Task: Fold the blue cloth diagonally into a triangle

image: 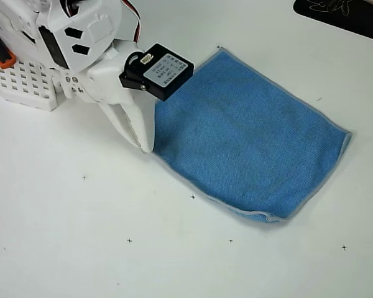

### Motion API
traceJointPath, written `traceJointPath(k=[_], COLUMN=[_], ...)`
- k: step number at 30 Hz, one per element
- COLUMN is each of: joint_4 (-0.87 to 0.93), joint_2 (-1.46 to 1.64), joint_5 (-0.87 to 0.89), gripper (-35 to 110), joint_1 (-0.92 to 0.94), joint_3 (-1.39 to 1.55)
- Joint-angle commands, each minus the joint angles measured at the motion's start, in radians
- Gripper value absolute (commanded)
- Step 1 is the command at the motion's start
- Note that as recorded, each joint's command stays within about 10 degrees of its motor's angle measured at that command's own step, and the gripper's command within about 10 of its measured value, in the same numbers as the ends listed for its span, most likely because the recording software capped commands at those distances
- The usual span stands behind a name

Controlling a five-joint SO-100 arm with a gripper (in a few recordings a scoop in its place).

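Overhead view: my arm (81, 43) enters from the upper left, white body, reaching down and to the right toward the blue cloth (248, 136). My jaws (144, 144) point down-right, tapering to a narrow white tip that comes down right at the cloth's left edge, near its lower-left corner. The tip is touching or just over the hem there; can't tell which. The two fingers read as one white wedge from above, no gap visible between them, so I can't tell whether they are pressed together or pinching the cloth edge. A black camera module (158, 71) with a white label sits on my wrist, tilted, overlapping the cloth's upper-left edge in this view.

The cloth lies on the white worktop (81, 248), centre-right of the picture, spread as a rough four-sided shape turned at an angle, one corner toward the top, one far right. Pale grey stitched hem (286, 87) runs along the edges. The bottom corner looks slightly curled up, with a bit of underside showing. A white gridded base block (25, 87) stands at the far left under my arm. Small black cross marks (193, 197) dot the worktop. A dark object (342, 12) sits at the upper-right corner, cut off.
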Motion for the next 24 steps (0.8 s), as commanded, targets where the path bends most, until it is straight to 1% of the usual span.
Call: traceJointPath(k=[1, 4, 12, 24], joint_4=[0.051, 0.051, 0.046, 0.046], joint_2=[0.127, 0.126, 0.126, 0.126], joint_5=[-0.149, -0.149, -0.152, -0.149], gripper=[11, 13, 31, 32], joint_1=[0.089, 0.106, 0.132, 0.132], joint_3=[-0.098, -0.098, -0.091, -0.089])
